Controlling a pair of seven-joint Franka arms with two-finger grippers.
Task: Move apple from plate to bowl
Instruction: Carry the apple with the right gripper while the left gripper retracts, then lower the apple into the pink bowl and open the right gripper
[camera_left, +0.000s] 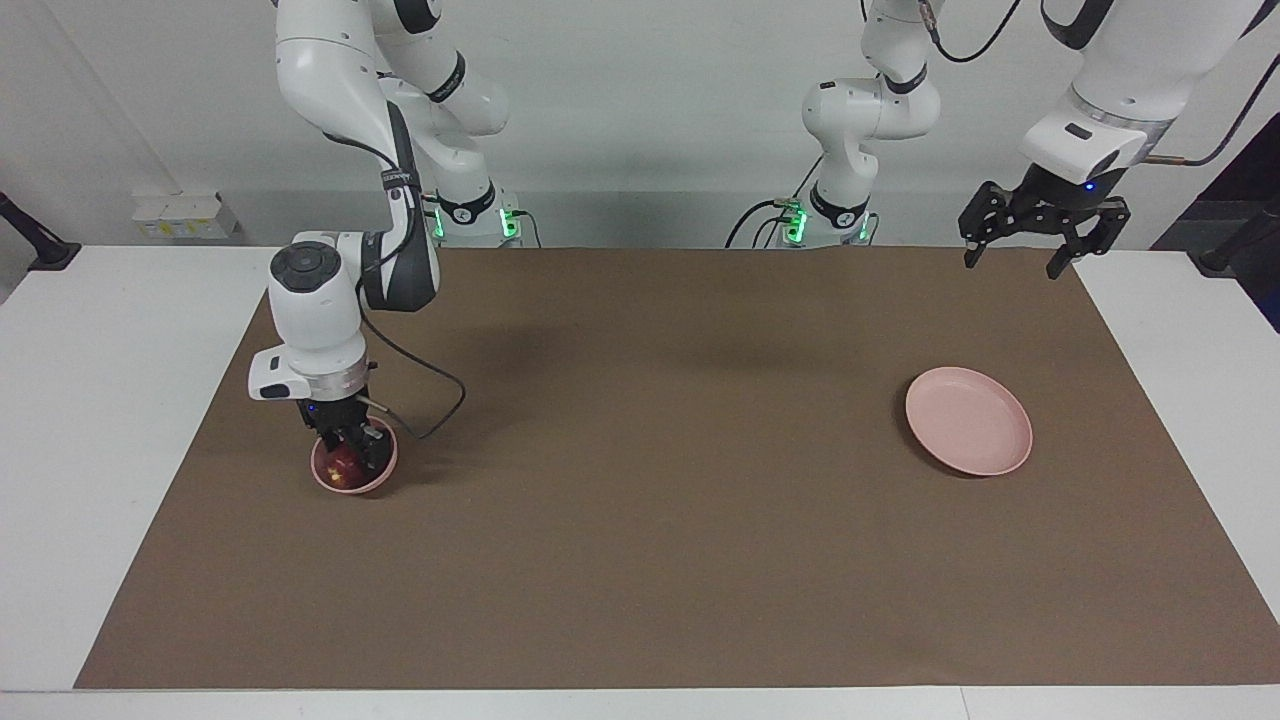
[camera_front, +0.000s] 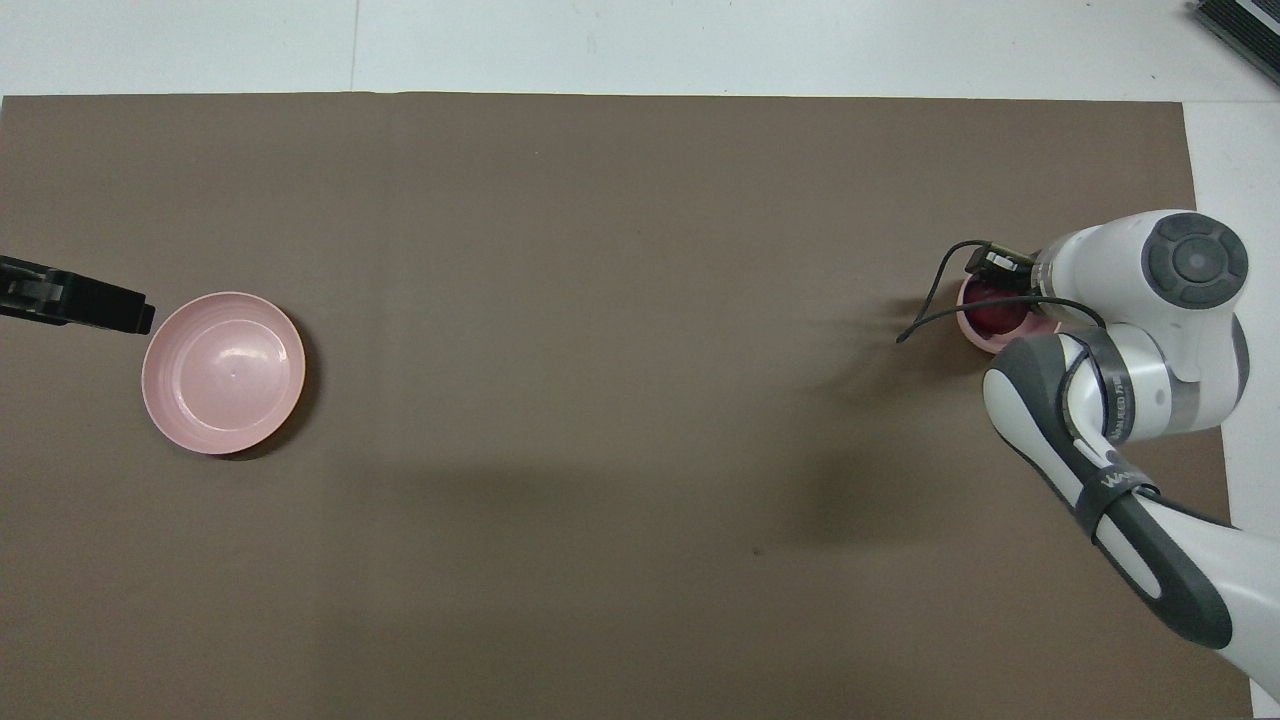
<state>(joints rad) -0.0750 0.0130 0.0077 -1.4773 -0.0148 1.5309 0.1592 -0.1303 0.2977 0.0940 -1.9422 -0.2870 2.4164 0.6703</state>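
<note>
The small pink bowl (camera_left: 372, 478) stands on the brown mat toward the right arm's end of the table. The dark red apple (camera_left: 342, 464) lies inside it. My right gripper (camera_left: 350, 448) reaches down into the bowl, right at the apple. In the overhead view the right arm's wrist covers most of the bowl (camera_front: 975, 335), and a bit of the apple (camera_front: 993, 316) shows. The wide pink plate (camera_left: 968, 421) lies bare toward the left arm's end and also shows in the overhead view (camera_front: 222, 372). My left gripper (camera_left: 1012, 266) hangs open and raised over the mat's corner and is moving.
The brown mat (camera_left: 640, 480) covers most of the white table. A black cable (camera_left: 440, 400) loops from the right wrist down beside the bowl. The left gripper's tip (camera_front: 75, 300) shows at the edge of the overhead view, beside the plate.
</note>
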